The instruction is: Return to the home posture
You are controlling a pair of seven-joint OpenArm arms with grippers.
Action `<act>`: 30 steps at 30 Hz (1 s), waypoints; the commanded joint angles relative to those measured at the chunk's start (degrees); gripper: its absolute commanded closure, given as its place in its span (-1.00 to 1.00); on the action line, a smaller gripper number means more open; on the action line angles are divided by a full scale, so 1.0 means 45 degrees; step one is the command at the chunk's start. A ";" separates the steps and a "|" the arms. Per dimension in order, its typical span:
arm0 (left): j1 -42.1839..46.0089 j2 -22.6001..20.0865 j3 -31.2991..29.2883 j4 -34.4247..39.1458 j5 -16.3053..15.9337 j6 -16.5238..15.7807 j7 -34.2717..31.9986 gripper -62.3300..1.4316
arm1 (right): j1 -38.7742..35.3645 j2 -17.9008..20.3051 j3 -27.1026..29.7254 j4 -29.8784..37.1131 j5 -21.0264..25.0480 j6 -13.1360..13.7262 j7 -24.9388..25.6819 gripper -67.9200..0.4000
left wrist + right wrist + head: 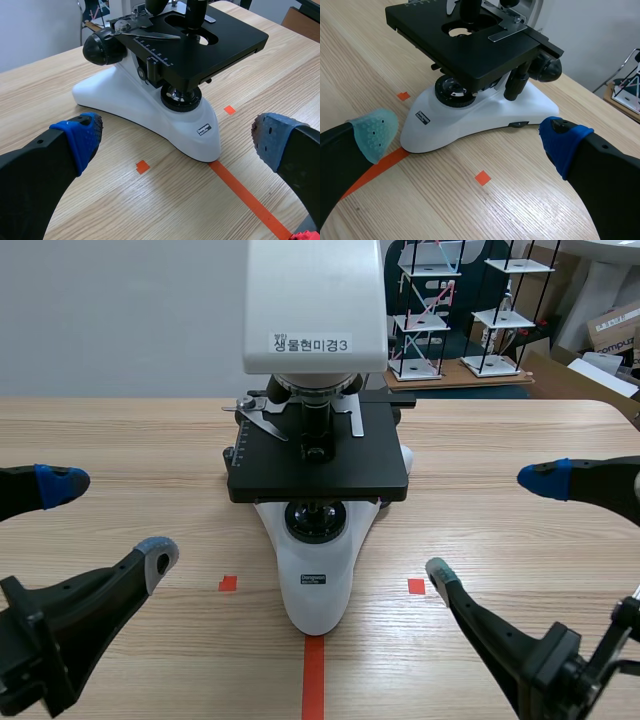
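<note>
1. Left arm [60, 630] and right arm [530, 650] lie low at the near edge of the bench [120, 440], one toward each near corner, mirrored about the orange tape line [313, 680].
2. The left gripper [108, 520] is released, its fingers wide apart and holding nothing. The right gripper [492, 524] is the same.
3. Judging by this symmetry and the empty grippers, the home posture looks reached or nearly so, with at most a small settling left.
4. The microscope [315, 490] stands mid-bench on the tape line, apart from both grippers.
5. Its base [150, 112] is smooth, glossy white, rounded and tapering. Its stage [470, 47] is a flat matte black slab with a round hole.
6. The pads [80, 137] are soft and dotted, blue or grey-green. The bench is pale, matte wood-grain.
</note>
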 commanded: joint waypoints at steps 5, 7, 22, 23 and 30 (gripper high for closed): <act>0.0024 0.0097 -0.0102 0.0233 -0.0078 -0.0024 -0.0160 -1.00 | 0.0117 0.0131 0.0189 0.0034 -0.0175 0.0044 0.0170 -0.84; 0.0024 0.0097 -0.0102 0.0233 -0.0078 -0.0024 -0.0160 -1.00 | 0.0117 0.0136 0.0199 0.0034 -0.0175 0.0044 0.0170 -0.84; 0.0024 0.0097 -0.0102 0.0233 -0.0078 -0.0024 -0.0160 -1.00 | 0.0117 0.0136 0.0199 0.0034 -0.0170 0.0044 0.0180 -0.84; 0.0024 0.0097 -0.0102 0.0233 -0.0078 -0.0024 -0.0160 -1.00 | 0.0117 0.0136 0.0199 0.0034 -0.0170 0.0044 0.0180 -0.84; 0.0024 0.0097 -0.0102 0.0233 -0.0078 -0.0024 -0.0160 -1.00 | 0.0117 0.0136 0.0199 0.0034 -0.0170 0.0044 0.0180 -0.84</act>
